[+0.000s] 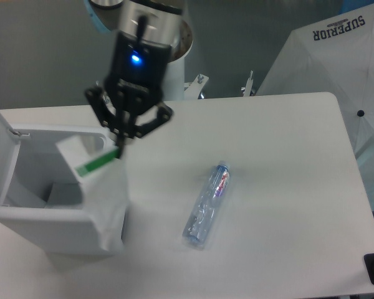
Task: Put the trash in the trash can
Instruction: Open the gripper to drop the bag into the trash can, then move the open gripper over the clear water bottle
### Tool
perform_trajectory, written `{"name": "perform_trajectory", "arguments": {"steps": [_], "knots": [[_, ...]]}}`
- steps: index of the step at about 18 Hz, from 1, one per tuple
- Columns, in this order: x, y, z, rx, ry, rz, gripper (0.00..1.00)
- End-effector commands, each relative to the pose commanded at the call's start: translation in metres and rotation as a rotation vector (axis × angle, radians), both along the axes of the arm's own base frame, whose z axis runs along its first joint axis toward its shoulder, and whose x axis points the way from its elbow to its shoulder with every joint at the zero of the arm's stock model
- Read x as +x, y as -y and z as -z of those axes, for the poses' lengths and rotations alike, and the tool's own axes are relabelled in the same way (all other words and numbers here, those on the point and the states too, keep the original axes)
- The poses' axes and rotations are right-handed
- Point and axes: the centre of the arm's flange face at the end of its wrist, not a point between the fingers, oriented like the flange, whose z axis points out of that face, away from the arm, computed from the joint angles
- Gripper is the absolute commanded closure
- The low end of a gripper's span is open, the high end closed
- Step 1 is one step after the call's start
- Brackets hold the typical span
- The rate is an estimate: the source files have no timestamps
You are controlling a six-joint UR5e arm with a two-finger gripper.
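White table (287, 162): gripper (119, 148) clamped on the wrapper (103, 187), which droops over the bin (56, 221) rim and could spill outside on release.

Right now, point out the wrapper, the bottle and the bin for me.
wrapper (98, 163), fixed camera, on its green strip
bottle (207, 205), fixed camera, on the clear crushed body
bin (56, 225), fixed camera, on its front wall

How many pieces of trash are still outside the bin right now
2. The crushed bottle lies on the table, right of the white bin. The clear wrapper hangs from the gripper over the bin's right rim, not yet dropped.
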Motion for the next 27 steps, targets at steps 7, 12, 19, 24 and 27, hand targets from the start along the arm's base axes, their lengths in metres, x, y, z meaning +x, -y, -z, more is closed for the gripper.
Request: {"name": "perform_trajectory", "arguments": {"steps": [7, 12, 19, 24, 27], "knots": [[0.045, 0.0, -0.005, 0.023, 0.062, 0.043, 1.0], [0.053, 0.011, 0.025, -0.016, 0.078, 0.053, 0.91], [0.044, 0.007, 0.032, -0.025, 0.071, 0.049, 0.0], [-0.012, 0.032, 0.027, -0.017, 0.068, -0.065, 0.0], [-0.056, 0.052, 0.025, -0.007, 0.061, -0.148, 0.0]]}}
